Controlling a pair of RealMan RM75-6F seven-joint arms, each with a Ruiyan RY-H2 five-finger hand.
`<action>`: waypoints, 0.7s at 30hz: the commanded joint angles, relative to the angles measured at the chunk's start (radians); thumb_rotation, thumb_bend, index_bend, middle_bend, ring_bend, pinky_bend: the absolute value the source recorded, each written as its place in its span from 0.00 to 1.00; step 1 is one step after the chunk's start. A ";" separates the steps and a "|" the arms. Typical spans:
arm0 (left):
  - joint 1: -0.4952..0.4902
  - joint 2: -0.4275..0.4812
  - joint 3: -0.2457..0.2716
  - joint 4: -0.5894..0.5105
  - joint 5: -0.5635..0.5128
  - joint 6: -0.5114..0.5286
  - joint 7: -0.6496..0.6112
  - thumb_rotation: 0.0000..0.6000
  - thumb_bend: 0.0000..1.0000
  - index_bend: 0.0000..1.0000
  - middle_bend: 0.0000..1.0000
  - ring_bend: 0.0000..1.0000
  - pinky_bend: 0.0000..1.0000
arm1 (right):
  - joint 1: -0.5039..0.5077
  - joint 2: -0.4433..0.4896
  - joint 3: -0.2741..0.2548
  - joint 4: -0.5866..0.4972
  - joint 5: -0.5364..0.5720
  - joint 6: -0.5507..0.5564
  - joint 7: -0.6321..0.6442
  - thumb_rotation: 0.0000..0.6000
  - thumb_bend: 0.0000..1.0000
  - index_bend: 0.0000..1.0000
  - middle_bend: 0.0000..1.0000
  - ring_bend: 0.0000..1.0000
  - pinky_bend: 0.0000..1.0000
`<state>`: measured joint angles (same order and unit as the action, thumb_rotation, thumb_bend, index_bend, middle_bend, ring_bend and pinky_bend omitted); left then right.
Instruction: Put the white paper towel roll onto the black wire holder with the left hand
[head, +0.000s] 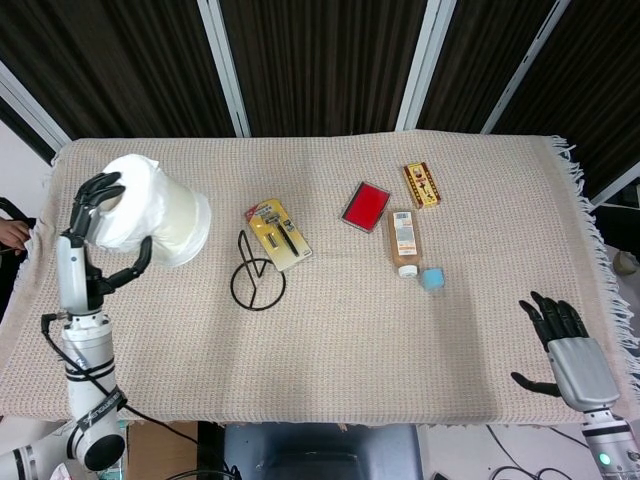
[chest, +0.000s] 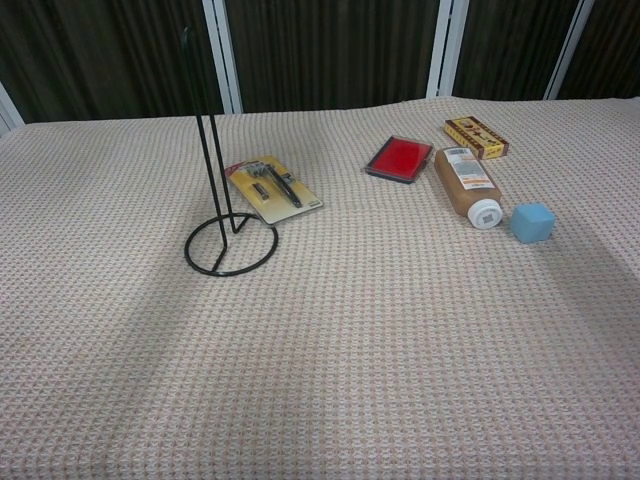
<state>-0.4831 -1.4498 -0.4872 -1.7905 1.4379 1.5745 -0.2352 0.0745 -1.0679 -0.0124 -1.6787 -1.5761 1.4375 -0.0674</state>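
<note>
Left hand (head: 95, 215) grasping the paper towel roll (head: 155, 215) aloft near the cloth's left edge, wire holder (head: 256, 275) apart.

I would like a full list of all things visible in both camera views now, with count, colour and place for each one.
paper towel roll: 1, white, lifted above the table's left part, held by the left hand; out of the chest view
wire holder: 1, black, upright, left of the table's centre
blister pack: 1, yellow, holding a dark tool, just behind the holder's base ring
flat case: 1, red, behind centre
bottle: 1, brown with white cap, lying right of the case
small box: 1, yellow and brown, behind the bottle
cube: 1, light blue, beside the bottle's cap
tablecloth: 1, beige, covering the table
left hand: 1, black, gripping the roll
right hand: 1, black and grey, near right edge, fingers spread, holding nothing
</note>
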 joint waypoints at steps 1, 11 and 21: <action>-0.046 -0.049 0.001 0.018 -0.006 -0.017 0.053 1.00 0.75 0.73 0.81 0.80 1.00 | -0.001 0.003 0.001 -0.001 0.000 0.002 0.006 1.00 0.15 0.00 0.00 0.00 0.00; -0.123 -0.171 0.057 0.095 0.050 -0.023 0.168 1.00 0.74 0.73 0.81 0.80 1.00 | 0.000 0.010 0.000 -0.002 -0.001 -0.001 0.021 1.00 0.15 0.00 0.00 0.00 0.00; -0.170 -0.216 0.055 0.187 0.047 -0.041 0.205 1.00 0.74 0.73 0.81 0.80 1.00 | -0.005 0.022 0.002 -0.001 -0.007 0.014 0.045 1.00 0.15 0.00 0.00 0.00 0.00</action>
<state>-0.6511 -1.6634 -0.4314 -1.6066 1.4878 1.5346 -0.0306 0.0697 -1.0458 -0.0101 -1.6803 -1.5826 1.4507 -0.0222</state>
